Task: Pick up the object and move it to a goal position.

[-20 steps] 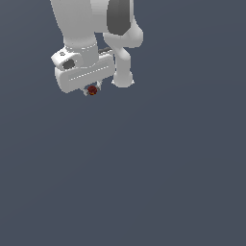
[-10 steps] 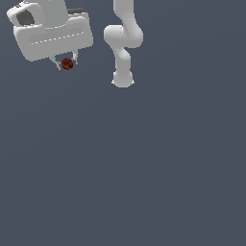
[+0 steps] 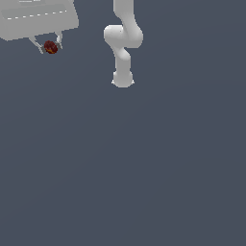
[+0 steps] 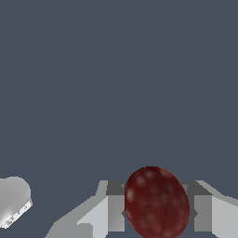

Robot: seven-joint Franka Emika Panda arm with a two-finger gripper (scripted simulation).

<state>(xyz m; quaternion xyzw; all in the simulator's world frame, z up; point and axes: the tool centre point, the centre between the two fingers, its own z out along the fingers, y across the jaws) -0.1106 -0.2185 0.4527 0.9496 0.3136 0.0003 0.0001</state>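
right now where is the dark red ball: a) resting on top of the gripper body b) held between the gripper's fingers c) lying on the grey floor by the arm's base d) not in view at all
b: the dark red ball sits between the two fingers of the gripper in the exterior view, and the wrist view shows a finger on each side of it.

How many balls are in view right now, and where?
1: the dark red ball sits between the fingers of the gripper, near the top of the exterior view's left. No other is visible.

The big white gripper (image 3: pixel 49 42) is cut off at the picture's top corner. The ball (image 4: pixel 157 202) is cut off below.
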